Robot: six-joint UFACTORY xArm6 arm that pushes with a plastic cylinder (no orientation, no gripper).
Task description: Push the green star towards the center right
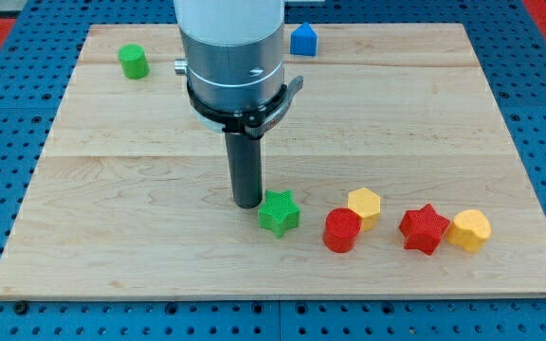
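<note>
The green star (pixel 279 211) lies on the wooden board (pixel 112 218), below the centre of the view. My tip (pixel 247 203) stands just to the star's left, touching or nearly touching its upper left edge. The rod rises from there to the arm's grey and white body, which hides part of the board's top middle.
To the star's right lie a red cylinder (pixel 342 229), a yellow hexagon (pixel 364 205), a red star (pixel 424 228) and a yellow heart (pixel 469 229). A green cylinder (pixel 133 61) sits at the top left. A blue block (pixel 303 39) sits at the top edge.
</note>
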